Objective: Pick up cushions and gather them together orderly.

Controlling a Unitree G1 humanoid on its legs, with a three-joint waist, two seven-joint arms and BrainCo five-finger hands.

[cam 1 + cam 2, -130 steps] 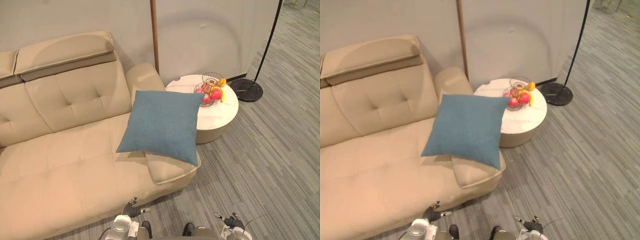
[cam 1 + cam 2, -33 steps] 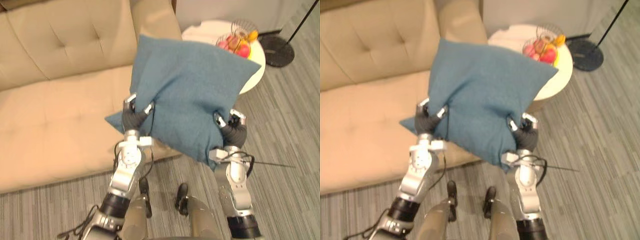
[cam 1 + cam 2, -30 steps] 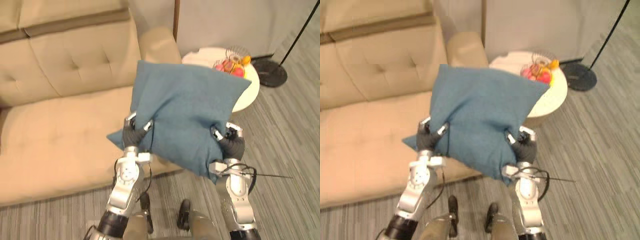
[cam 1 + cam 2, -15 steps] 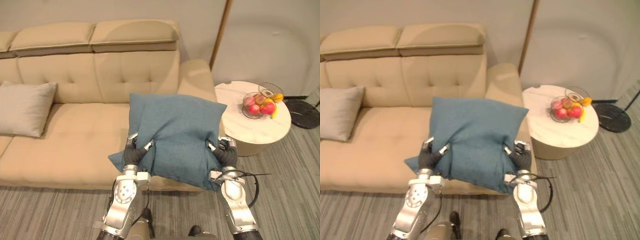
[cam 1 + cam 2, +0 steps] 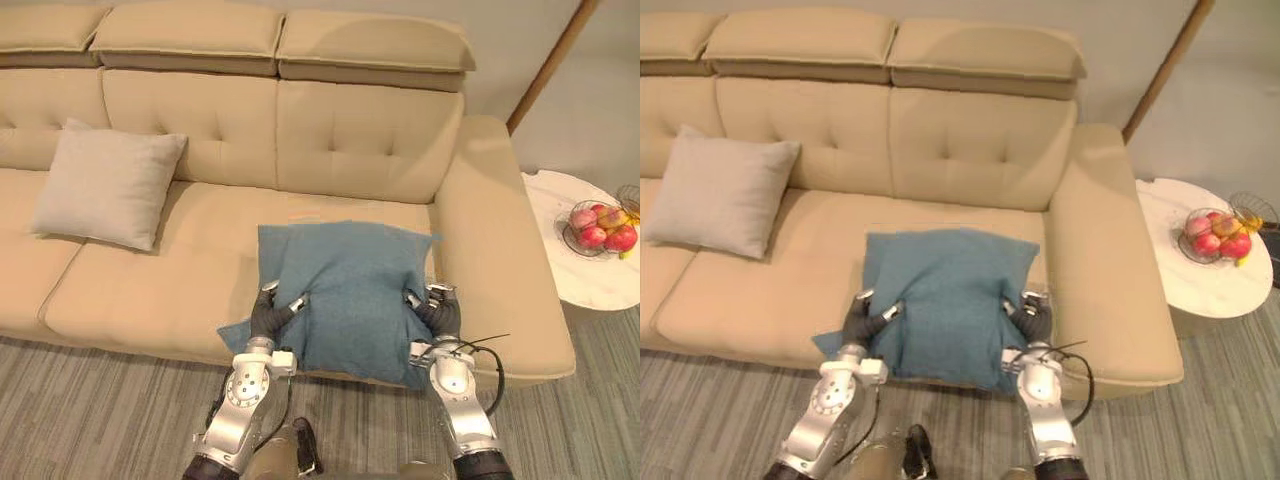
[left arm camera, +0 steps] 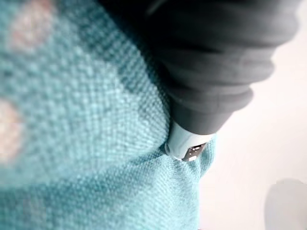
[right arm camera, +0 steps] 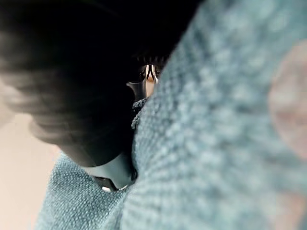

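Nearest, the left hand (image 5: 268,318) and the right hand (image 5: 435,315) each clamp on their own side of the blue cushion (image 5: 350,290), thumbs on top and fingers curled into the cloth. The wrist views add what the eye views cannot. Up close, the blue weave bulges against each hand's dark cover, and pale sofa leather shows past the cushion's edge.

The blue cushion lies flat over the front of the sofa (image 5: 370,150) seat, by the right armrest. I cannot tell whether it rests on the seat. Farther left, well apart from it, a beige cushion (image 5: 105,185) leans against the backrest.

Past the right armrest stands a round white table (image 5: 1200,285) with a fruit bowl (image 5: 1215,238) on it. The right eye view takes in its whole top, which the left eye view cuts at the edge. A wooden pole (image 5: 545,65) slants up behind.
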